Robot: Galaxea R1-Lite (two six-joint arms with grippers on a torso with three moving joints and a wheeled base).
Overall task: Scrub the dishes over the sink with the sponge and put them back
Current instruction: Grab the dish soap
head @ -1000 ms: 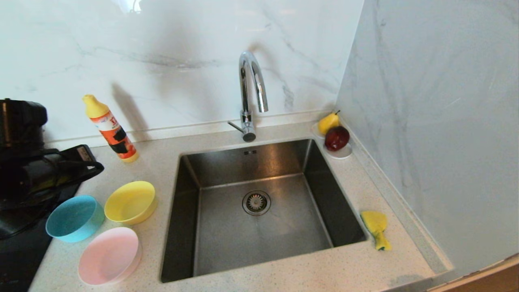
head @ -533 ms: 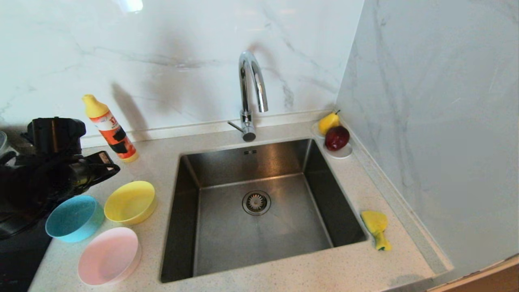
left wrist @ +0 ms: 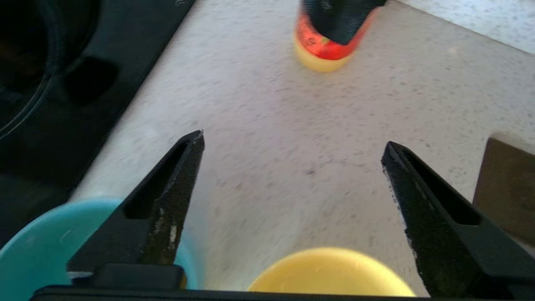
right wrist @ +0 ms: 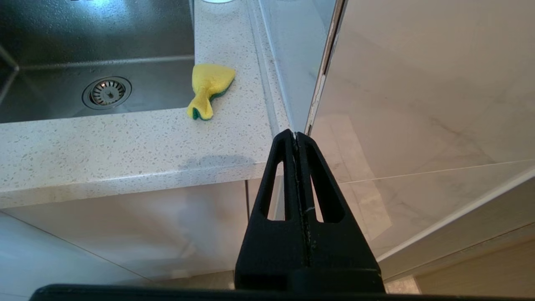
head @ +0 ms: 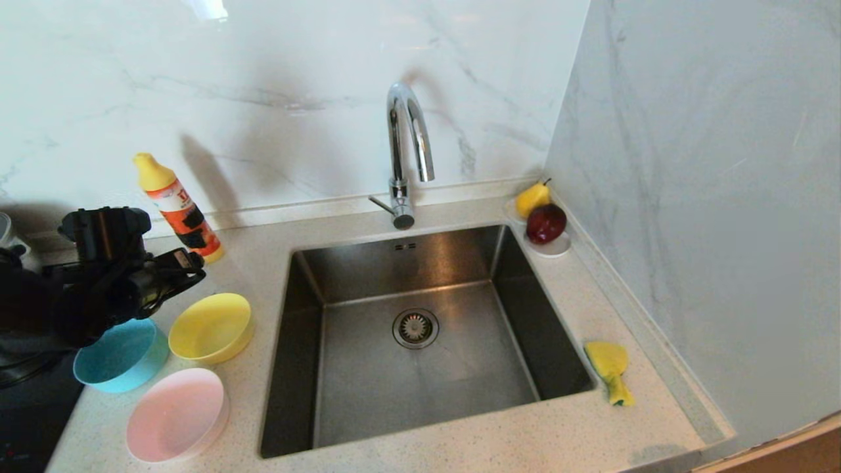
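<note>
Three bowls stand on the counter left of the sink (head: 420,394): a yellow bowl (head: 210,327), a light blue bowl (head: 121,355) and a pale pink bowl (head: 176,414). My left gripper (head: 187,266) hovers open just behind the yellow and blue bowls, nothing between its fingers (left wrist: 167,200); in the left wrist view the yellow bowl (left wrist: 330,276) and blue bowl (left wrist: 37,263) lie under it. The crumpled yellow sponge (head: 610,369) with its green layer lies on the counter right of the sink, seen too as the sponge (right wrist: 209,94) in the right wrist view. My right gripper (right wrist: 296,134) is shut, parked above and in front of the counter's front edge.
A yellow-capped orange detergent bottle (head: 179,209) stands behind the bowls, close to my left gripper. The tap (head: 407,151) arches over the sink's back edge. A white saucer (head: 548,248) with a pear and a red apple sits at the back right corner. A black hob (head: 26,420) lies at far left.
My left arm has come in from the left and moved right toward the bowls, lowering, and its gripper has opened wide. The bowls, sponge and right arm have not moved.
</note>
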